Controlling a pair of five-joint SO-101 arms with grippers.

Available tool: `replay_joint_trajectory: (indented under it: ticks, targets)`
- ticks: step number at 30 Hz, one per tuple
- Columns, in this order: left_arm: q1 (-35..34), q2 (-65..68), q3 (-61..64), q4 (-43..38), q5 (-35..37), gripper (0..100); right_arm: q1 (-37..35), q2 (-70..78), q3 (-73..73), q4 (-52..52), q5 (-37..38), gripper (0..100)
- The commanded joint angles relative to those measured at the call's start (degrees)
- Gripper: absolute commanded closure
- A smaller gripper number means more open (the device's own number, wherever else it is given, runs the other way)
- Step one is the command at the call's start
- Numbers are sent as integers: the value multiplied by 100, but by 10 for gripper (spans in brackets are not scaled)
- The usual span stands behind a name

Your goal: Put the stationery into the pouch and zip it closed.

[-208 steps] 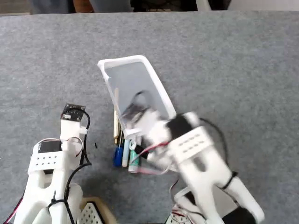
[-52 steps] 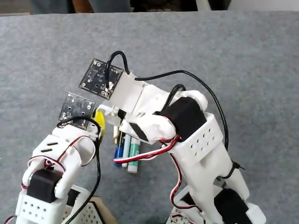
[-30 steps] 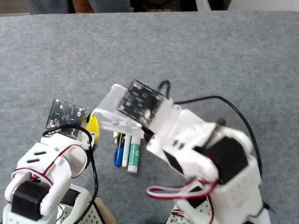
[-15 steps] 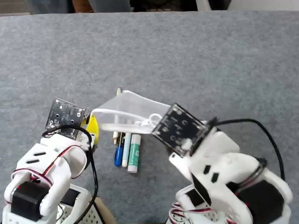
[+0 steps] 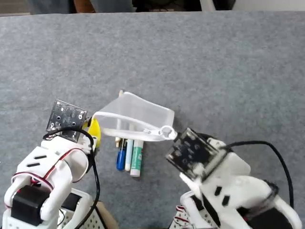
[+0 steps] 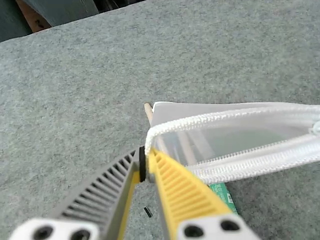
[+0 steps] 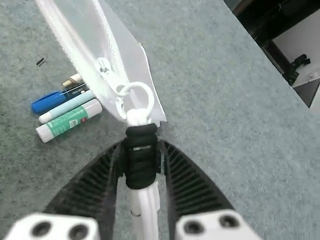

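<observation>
A translucent white pouch (image 5: 138, 114) hangs stretched between the two grippers, lifted a little off the grey cloth. My left gripper (image 5: 95, 133) (image 6: 145, 167) is shut on the pouch's (image 6: 225, 135) corner. At the other end, my right gripper (image 5: 171, 136) (image 7: 141, 150) is shut on the zipper pull just below its ring (image 7: 135, 97). In the left wrist view the two zipper rows stand apart. Under the pouch (image 7: 95, 45) lie a blue pen (image 5: 121, 160) (image 7: 50, 100), a pale marker (image 5: 128, 155) (image 7: 65, 107), a green glue stick (image 5: 137, 160) (image 7: 67, 121) and a wooden pencil (image 5: 117, 138) (image 6: 147, 110).
A tiny black bit (image 6: 147, 212) (image 7: 40, 61) lies on the cloth near the left gripper. Both arm bases crowd the table's front edge. Grey cloth stretches wide behind and to the right of the pouch.
Over the last second the right arm swung back toward the front right, drawing the zipper pull along the pouch. The left arm kept its hold and stayed still.
</observation>
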Motion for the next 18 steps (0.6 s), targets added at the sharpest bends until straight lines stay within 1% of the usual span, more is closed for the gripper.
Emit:
replay_joint_trajectory:
  ticks: [1,3,4,8,9,10,12,15,16,18]
  targets:
    - [-40,62,-171,-9,-35,972,97,-163,13,9,18,983]
    - [-40,62,-171,-9,-35,972,88,-224,13,18,9,955]
    - [-40,62,-171,-9,-35,972,88,-251,13,35,9,910]
    - [-13,167,-215,-9,-35,972,70,-198,22,62,-316,643]
    - [-13,264,-242,-9,-35,972,9,-127,40,62,-316,598]
    - [-4,387,-303,-9,-35,972,-158,-22,57,62,-352,575]
    - [-4,703,-479,-18,0,972,-668,180,75,62,-475,571]
    - [-4,1292,-971,-18,299,972,-1670,488,48,62,-1020,571]
    - [-4,1486,-1156,-18,360,972,-1837,576,66,62,-1134,571]
    - [4,1846,-1525,0,396,972,-1890,725,66,62,-1240,571]
